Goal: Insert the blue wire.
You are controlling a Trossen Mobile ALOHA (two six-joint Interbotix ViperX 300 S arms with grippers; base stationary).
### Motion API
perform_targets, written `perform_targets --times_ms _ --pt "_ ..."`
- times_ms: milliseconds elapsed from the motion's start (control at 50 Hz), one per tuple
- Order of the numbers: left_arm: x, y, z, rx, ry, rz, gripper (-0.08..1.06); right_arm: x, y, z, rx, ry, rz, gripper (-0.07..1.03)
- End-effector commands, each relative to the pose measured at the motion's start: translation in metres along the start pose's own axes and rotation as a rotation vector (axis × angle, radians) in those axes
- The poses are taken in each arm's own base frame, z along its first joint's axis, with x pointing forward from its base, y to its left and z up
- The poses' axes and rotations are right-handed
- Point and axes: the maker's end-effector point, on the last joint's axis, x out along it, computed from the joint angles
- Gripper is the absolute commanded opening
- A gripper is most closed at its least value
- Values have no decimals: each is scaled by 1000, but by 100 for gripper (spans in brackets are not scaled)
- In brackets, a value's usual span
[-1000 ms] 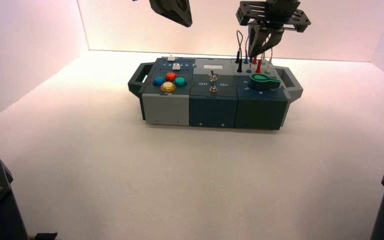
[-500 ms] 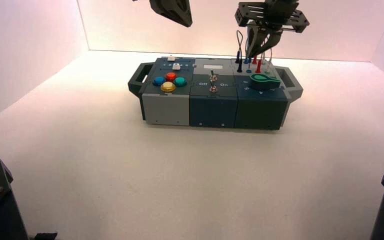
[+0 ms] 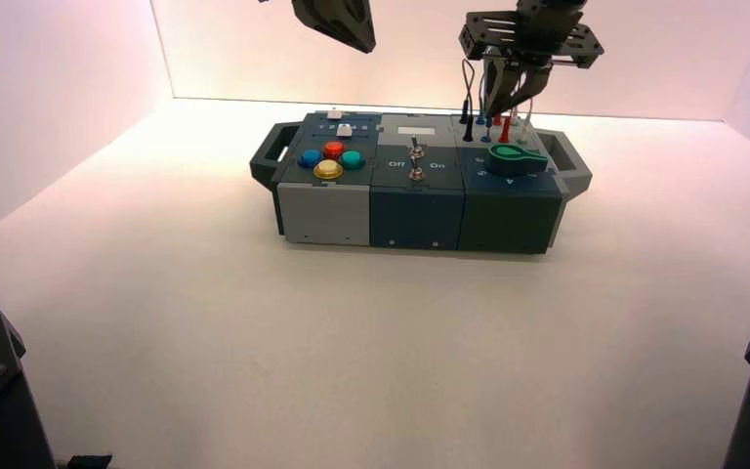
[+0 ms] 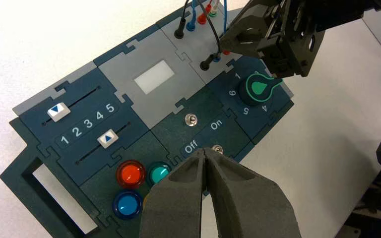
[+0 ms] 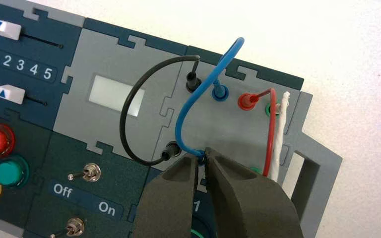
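The blue wire [image 5: 184, 111] arches over the grey socket panel at the right end of the box [image 3: 415, 210]. One dark-blue plug [image 5: 221, 92] stands in a socket in the far row. My right gripper [image 5: 202, 154] is shut on the wire's other end, just above the near row beside the black plug [image 5: 167, 152]. Its fingers hide whether that end sits in a socket. In the high view the right gripper [image 3: 501, 103] points down over the panel. My left gripper [image 4: 206, 151] is shut and empty, hovering [image 3: 337, 21] above the box's left half.
A black wire [image 5: 125, 111], a red wire [image 5: 270, 129] and a white wire [image 5: 280, 134] are plugged into the same panel. The green knob [image 4: 259, 88] lies near the right fingers. Two toggle switches [image 4: 192, 119], coloured buttons [image 3: 330, 159] and two sliders [image 4: 58, 111] fill the rest.
My right gripper has stayed in about the same place, still pinching the blue wire's end. The left arm has not moved.
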Motion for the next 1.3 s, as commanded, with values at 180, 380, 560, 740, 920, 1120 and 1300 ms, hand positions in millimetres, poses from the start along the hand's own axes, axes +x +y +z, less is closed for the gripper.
perform_targets --times_ms 180,380,560,740,920,1120,1300 --pt "-12 -5 11 21 -43 3 -3 -3 2 6 -3 -27 3 -2" --pt "-12 -5 11 21 -43 3 -3 -2 2 5 -3 -30 2 -2" --pt "-11 -4 11 21 -41 4 -3 -8 4 10 -2 -44 6 -2" --pt "-11 -4 11 20 -42 3 -3 -12 5 13 -1 -51 9 -2" --pt "-12 -4 12 21 -43 3 -3 -12 5 13 1 -53 10 -2" --pt "-12 -5 12 21 -45 3 -3 -14 8 16 -3 -61 14 -2" --pt "-12 -5 12 21 -45 3 -3 -18 10 19 -5 -73 17 -2"
